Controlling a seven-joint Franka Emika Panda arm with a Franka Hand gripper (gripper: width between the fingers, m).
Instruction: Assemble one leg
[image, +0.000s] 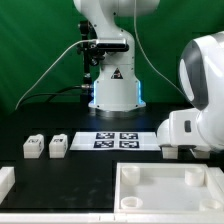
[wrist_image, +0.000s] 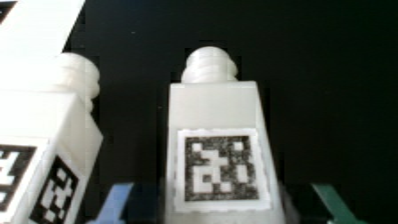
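Note:
In the wrist view a white leg (wrist_image: 221, 130) with a square black-and-white tag and a rounded peg end lies on the black table, between my fingers. My gripper (wrist_image: 222, 206) is open: the bluish fingertip (wrist_image: 118, 203) and the greenish fingertip stand either side of the leg with dark gaps. A second leg (wrist_image: 50, 140) lies close beside it. In the exterior view the arm's white body (image: 198, 95) fills the right side and hides the gripper and all but the lower parts of these legs. Two more legs (image: 32, 147) (image: 58, 146) sit at that view's left.
The marker board (image: 118, 139) lies mid-table before the robot base (image: 113, 85). The large white square panel with recessed corners (image: 165, 196) lies at the front. A white part (image: 5, 180) shows at the exterior view's front left edge.

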